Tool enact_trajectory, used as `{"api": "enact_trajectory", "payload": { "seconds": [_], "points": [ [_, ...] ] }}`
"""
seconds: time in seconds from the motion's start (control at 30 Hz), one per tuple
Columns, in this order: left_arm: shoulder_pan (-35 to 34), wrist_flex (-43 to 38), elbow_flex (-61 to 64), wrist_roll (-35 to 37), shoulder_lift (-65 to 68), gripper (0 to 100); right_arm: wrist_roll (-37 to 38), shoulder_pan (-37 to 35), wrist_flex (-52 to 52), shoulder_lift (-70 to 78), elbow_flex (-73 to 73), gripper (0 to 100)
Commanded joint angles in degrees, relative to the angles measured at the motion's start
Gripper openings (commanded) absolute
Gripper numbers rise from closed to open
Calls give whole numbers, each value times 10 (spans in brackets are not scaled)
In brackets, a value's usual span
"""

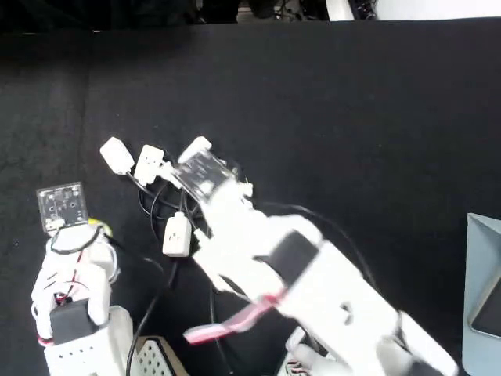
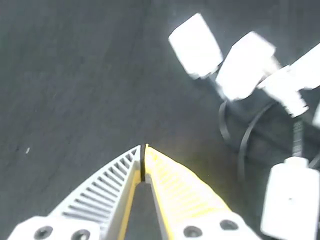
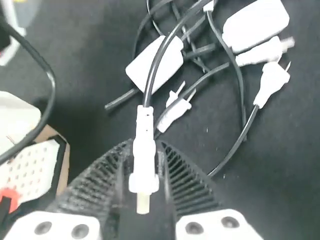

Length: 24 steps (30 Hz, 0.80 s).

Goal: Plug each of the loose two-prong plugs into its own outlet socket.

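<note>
My right gripper [image 3: 144, 146] is shut on a white two-prong plug [image 3: 144, 165], whose black cable runs away from the fingers. Beyond it lie two white outlet sockets [image 3: 155, 62] [image 3: 255, 22] and loose white plugs [image 3: 175, 107] [image 3: 270, 80] among tangled black cables. From above, several sockets [image 1: 117, 155] [image 1: 149, 163] [image 1: 177, 233] sit left of centre, with the right arm [image 1: 297, 266] stretched over them. My left gripper [image 2: 144, 149] is shut on nothing, low over the black table, short of two sockets [image 2: 195, 45] [image 2: 245, 65]. The left arm [image 1: 70, 290] stands at the front left.
A beige perforated block [image 1: 153, 356] sits at the front edge between the arms. A grey-blue bin [image 1: 481, 290] stands at the right edge. Black cables [image 1: 156, 207] loop around the sockets. The far third of the black table [image 1: 329, 94] is bare.
</note>
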Motion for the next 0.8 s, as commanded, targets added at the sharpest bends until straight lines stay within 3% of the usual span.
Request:
{"api": "enact_trajectory", "payload": {
  "seconds": [0.0,0.23,0.4,0.6,0.77],
  "points": [
    [60,-55,-48,25,-3,30,21,-4,-59,-129,58,11],
    [117,-171,-48,51,-3,30,75,-7,-122,-326,169,11],
    [205,-233,-52,53,-3,30,100,-16,-143,-401,225,11],
    [330,-288,-54,49,-3,30,98,-46,-142,-391,234,11],
    [396,-280,-106,48,-3,30,95,-46,-143,-345,232,11]
  ]
}}
